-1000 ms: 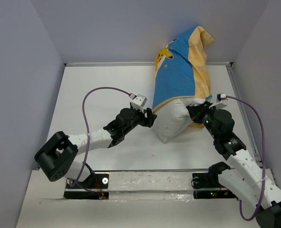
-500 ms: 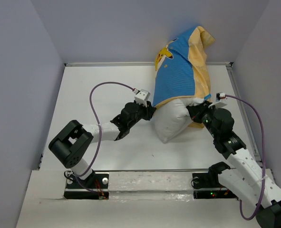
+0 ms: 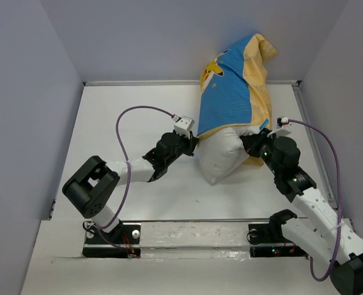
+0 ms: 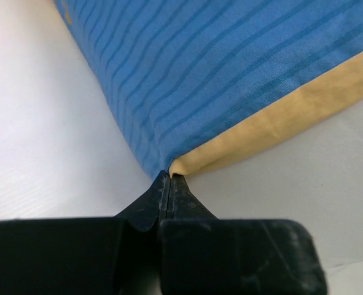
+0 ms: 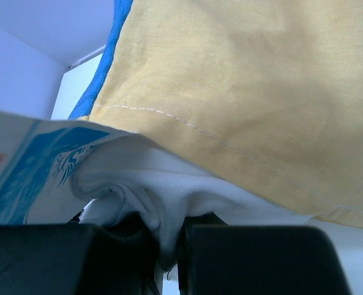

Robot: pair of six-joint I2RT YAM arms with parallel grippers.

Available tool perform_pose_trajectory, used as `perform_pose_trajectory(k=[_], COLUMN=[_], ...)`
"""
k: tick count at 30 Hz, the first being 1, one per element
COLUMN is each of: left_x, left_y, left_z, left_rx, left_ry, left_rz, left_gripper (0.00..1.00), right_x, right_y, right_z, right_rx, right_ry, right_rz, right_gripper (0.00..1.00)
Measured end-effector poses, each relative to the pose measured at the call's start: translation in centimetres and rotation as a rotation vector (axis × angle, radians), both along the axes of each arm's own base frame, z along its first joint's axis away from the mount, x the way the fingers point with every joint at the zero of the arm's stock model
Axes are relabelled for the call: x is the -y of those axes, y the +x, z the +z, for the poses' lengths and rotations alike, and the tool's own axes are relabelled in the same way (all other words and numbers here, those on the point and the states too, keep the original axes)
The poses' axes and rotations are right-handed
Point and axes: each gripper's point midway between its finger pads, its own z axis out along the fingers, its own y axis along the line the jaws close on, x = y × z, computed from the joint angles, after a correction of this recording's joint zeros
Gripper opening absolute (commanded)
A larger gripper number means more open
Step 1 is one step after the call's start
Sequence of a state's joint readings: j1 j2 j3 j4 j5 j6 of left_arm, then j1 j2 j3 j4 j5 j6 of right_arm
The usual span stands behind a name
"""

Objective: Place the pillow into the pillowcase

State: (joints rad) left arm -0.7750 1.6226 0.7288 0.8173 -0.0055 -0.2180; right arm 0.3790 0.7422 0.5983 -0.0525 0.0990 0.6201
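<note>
Left gripper (image 4: 169,181): pinched shut on the pillowcase (image 4: 230,74) hem corner.
Right gripper (image 5: 167,243): pinching pillow (image 5: 169,190) fabric.
Axis: pillow's bare end points nearward, between both.

Soft, even light fills the top view: the white table (image 3: 138,110) is bright without glare, with a faint shadow at 6 o'clock of the pillow (image 3: 221,157). The left wrist view renders the pillowcase (image 4: 218,67) stripes crisply and the left gripper (image 4: 169,178) near-black; the right wrist view is softer.
</note>
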Motion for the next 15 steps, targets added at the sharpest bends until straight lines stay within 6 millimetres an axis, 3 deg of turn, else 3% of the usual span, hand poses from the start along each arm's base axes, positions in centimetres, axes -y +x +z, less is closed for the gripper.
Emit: perform_pose_trajectory(k=[4, 7, 12, 15], left_x=[-2.4, -3.9, -3.3, -4.3], left_y=[-0.7, -1.3, -4.6, -6.3], left_z=[3.4, 8.7, 18.6, 21.8], left_rx=[0.030, 0.096, 0.201, 0.217], left_ry=[-0.010, -0.054, -0.137, -0.161], left_rz=[0.064, 0.107, 0.066, 0.048], left_gripper=[0.00, 0.00, 0.00, 0.00], right_x=[-0.1, -0.1, 1.6, 3.3], right_y=[0.9, 1.8, 5.3, 6.9], right_z=[-0.3, -0.1, 2.3, 3.2], right_rx=[-0.008, -0.001, 0.032, 0.057], right_ry=[-0.004, 0.003, 0.039, 0.103], right_rz=[-0.010, -0.024, -0.133, -0.227], right_gripper=[0.00, 0.00, 0.00, 0.00])
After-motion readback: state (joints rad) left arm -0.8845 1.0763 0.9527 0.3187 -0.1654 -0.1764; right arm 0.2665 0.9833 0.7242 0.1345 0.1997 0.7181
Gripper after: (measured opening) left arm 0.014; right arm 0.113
